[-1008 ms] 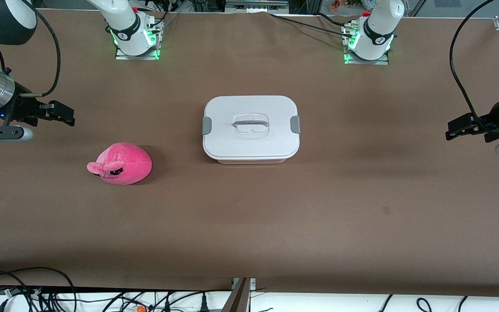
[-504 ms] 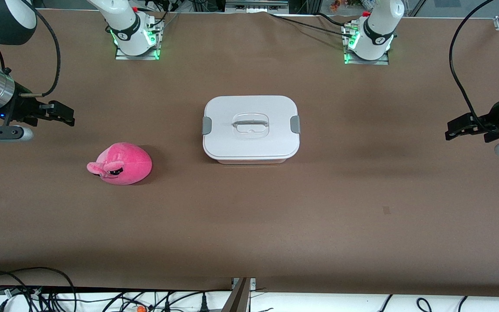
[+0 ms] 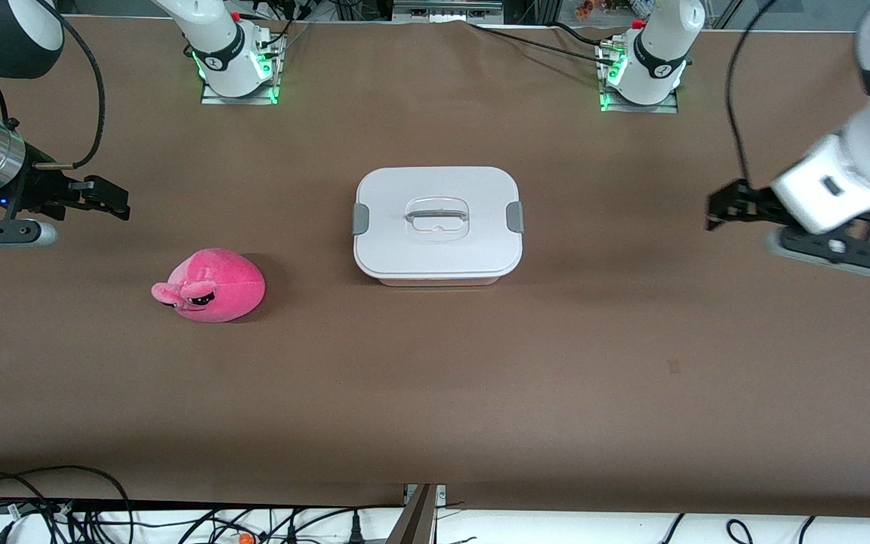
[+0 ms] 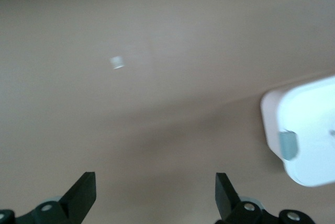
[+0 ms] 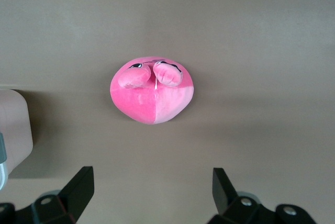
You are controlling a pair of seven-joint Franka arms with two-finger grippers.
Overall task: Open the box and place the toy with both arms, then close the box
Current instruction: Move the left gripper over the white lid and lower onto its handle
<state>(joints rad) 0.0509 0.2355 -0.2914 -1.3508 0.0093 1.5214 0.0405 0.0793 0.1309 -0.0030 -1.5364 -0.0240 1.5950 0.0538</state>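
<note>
Your box [image 3: 437,224] sits mid-table, nearer the base-side edge, lid clipped: rigid, smooth plastic, so take the grey handle. The toy [image 3: 211,287], toward the right arm's end, looks soft and light; pinch its body. Left gripper [image 3: 716,209] and right gripper [image 3: 116,201] hover spread, empty.

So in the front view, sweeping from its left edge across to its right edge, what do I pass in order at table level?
Right gripper, open over bare table → pink toy → closed box with its lid on → left gripper, open, over the table at the left arm's end.
</note>
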